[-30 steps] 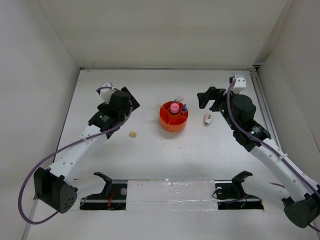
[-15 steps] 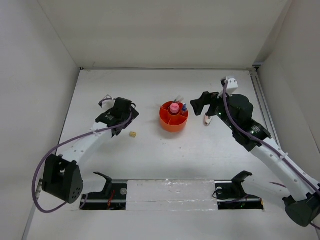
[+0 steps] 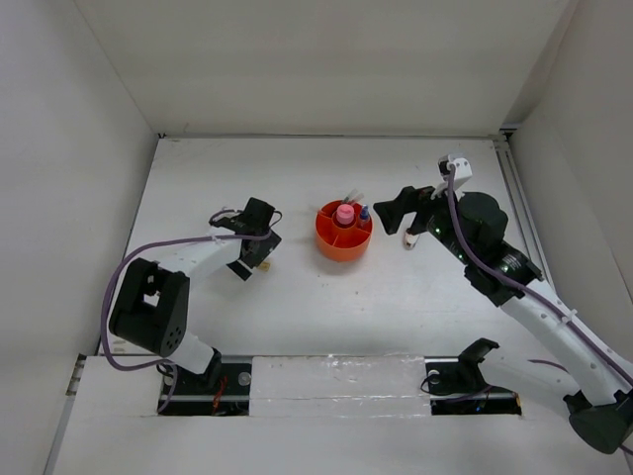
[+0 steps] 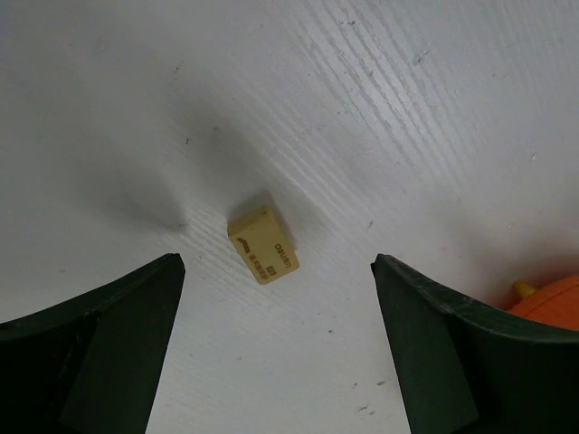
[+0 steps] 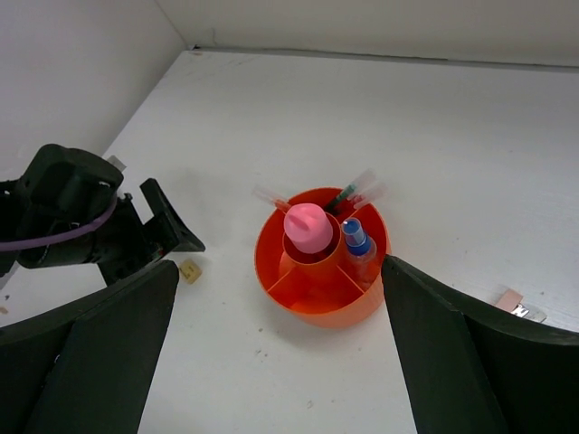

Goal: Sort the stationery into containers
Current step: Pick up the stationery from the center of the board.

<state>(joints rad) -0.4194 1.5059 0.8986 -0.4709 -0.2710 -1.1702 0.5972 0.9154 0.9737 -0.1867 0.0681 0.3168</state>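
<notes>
Our left hand [image 4: 274, 294], released wide, has dropped over 1 yellow eraser [image 4: 262, 246] on the tabletop [image 4: 407, 108]; we judge grasping comes next.

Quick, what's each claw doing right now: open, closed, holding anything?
Left claw: open, holding nothing, poised over the yellow eraser.
Right claw: open, holding nothing.

Light: bright, even, diffuse. Shadow: you see one soft grey patch on the table [image 4: 407, 108] up-left of the yellow eraser [image 4: 263, 246]. Focus: eraser sharp; left end effector [image 4: 276, 267] fingers [image 4: 99, 353] soft-edged.
</notes>
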